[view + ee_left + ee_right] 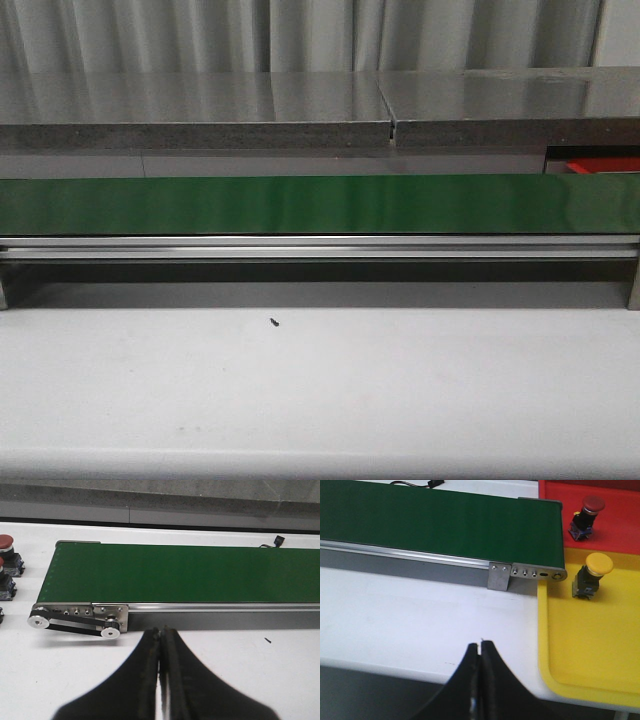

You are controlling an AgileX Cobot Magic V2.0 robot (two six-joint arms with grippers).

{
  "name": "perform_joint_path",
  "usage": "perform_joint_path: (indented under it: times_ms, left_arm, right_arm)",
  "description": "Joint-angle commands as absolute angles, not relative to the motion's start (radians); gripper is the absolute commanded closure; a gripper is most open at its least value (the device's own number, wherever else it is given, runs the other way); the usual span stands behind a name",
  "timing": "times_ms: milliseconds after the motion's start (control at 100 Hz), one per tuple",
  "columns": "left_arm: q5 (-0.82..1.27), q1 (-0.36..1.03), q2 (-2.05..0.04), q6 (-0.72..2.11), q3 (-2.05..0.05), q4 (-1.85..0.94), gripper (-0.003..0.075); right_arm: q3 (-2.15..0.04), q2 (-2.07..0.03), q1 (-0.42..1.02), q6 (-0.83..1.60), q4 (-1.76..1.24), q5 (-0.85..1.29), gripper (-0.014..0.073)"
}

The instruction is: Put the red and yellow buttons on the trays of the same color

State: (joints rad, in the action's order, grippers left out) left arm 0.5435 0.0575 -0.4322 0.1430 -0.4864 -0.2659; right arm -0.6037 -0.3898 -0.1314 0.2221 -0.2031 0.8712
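Note:
In the right wrist view a yellow button (590,577) stands on the yellow tray (600,650) and a red button (586,516) stands on the red tray (615,525), both past the end of the green conveyor belt (445,522). My right gripper (480,647) is shut and empty over the white table, left of the yellow tray. In the left wrist view two red buttons (7,550) stand on the table beside the belt's other end, cut by the frame edge. My left gripper (160,632) is shut and empty in front of the belt (185,572). Neither gripper shows in the front view.
The belt (320,204) runs across the front view with an aluminium rail (320,248) below it. A corner of the red tray (600,164) shows at the far right. A small black speck (273,322) lies on the white table. A grey ledge stands behind.

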Motion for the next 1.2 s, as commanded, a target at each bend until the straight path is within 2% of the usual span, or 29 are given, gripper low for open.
perform_joint_path:
  times_ms: [0, 70, 240, 310, 530, 760, 1010, 1190]
  left_arm:
    - [0.490, 0.065, -0.437, 0.137, -0.512, -0.285, 0.0637]
    - [0.490, 0.065, -0.437, 0.137, -0.512, -0.283, 0.0521]
    - [0.481, 0.065, -0.437, 0.137, -0.512, -0.283, 0.0129]
    - [0.482, 0.065, -0.437, 0.137, -0.512, -0.285, 0.0049]
    - [0.490, 0.065, -0.502, 0.111, -0.546, -0.267, 0.0060]
    - [0.504, 0.049, -0.746, -0.091, -0.753, -0.046, 0.0060]
    - [0.611, -0.105, -1.074, -0.126, -1.018, -0.016, 0.0060]
    - [0.624, -0.232, -1.243, -0.126, -1.114, -0.035, 0.0060]
  right_arm:
    - [-0.628, -0.397, -0.132, 0.231, -0.212, 0.816, 0.0660]
    - [-0.628, -0.397, -0.132, 0.231, -0.212, 0.816, 0.0660]
    - [-0.628, -0.397, -0.132, 0.231, -0.212, 0.816, 0.0660]
    - [-0.628, -0.397, -0.132, 0.231, -0.212, 0.816, 0.0660]
    - [-0.628, -0.397, -0.132, 0.231, -0.212, 0.816, 0.0660]
    - [-0.628, -0.397, -0.132, 0.231, -0.212, 0.816, 0.0660]
    - [-0.628, -0.397, -0.132, 0.231, -0.212, 0.816, 0.0660]
    - [-0.628, -0.397, -0.132, 0.231, -0.212, 0.817, 0.0660]
